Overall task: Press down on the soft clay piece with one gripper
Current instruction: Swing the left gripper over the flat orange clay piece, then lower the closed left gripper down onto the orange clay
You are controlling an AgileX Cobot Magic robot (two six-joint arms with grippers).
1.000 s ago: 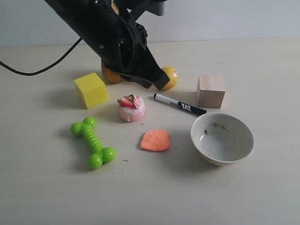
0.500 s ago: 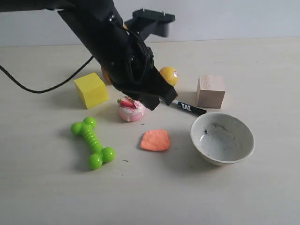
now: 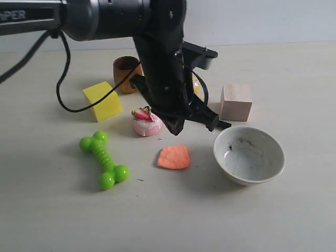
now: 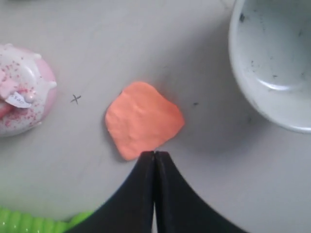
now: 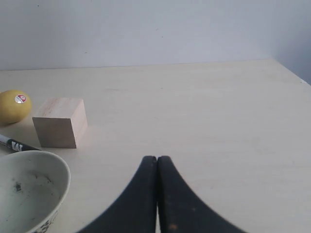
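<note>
Soft clay piece (image 4: 144,126), seemingly under end effector (image 4: 154,156)

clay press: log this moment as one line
phase: pre-press | left gripper: shut, above clay, no contact seen | right gripper: shut, away from clay | clay: between toy cake and bowl

On my worktop (image 3: 294,210) I see a green bone toy (image 3: 104,159) near a yellow cube (image 3: 102,101), a pink toy cake (image 3: 146,122), a brown cup (image 3: 126,73) farther back, and a wooden block (image 3: 235,102) just behind a smudged white bowl (image 3: 247,179).
</note>
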